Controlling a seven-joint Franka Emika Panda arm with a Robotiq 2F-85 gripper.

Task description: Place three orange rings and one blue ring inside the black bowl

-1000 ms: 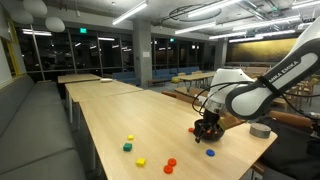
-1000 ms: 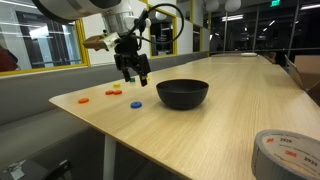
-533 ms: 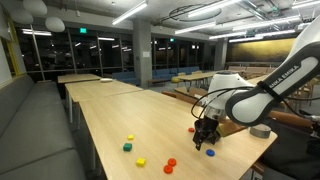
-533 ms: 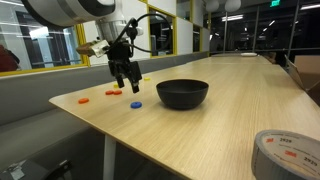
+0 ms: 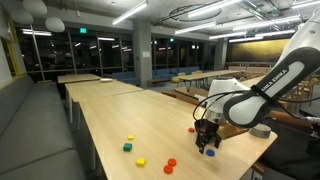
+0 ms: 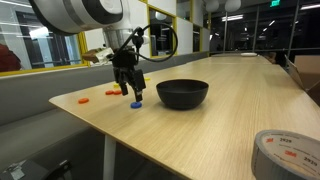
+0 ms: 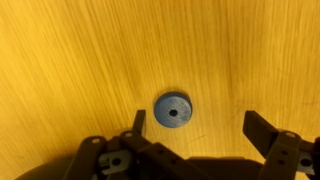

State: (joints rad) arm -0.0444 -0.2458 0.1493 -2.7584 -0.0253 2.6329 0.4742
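Note:
The blue ring [image 7: 173, 110] lies flat on the wooden table, and in the wrist view it sits between my fingers, close to the left fingertip [image 7: 138, 121]. My gripper [image 7: 200, 128] is open and empty, low over the ring [image 6: 135, 103]. It shows in both exterior views [image 5: 207, 143] [image 6: 130, 90]. The black bowl [image 6: 182, 94] stands apart from the gripper to one side. Orange rings lie on the table at the gripper's other side [image 6: 84, 100] [image 6: 112, 93], and two lie near the table's front edge [image 5: 170, 164].
Two yellow blocks [image 5: 130, 138] [image 5: 140, 161] and a green block [image 5: 127, 148] lie further along the table. A grey tape roll [image 6: 285, 155] sits near the table's end. The table edge is close to the rings.
My gripper has come down over the blue ring. The rings and the bowl have not moved.

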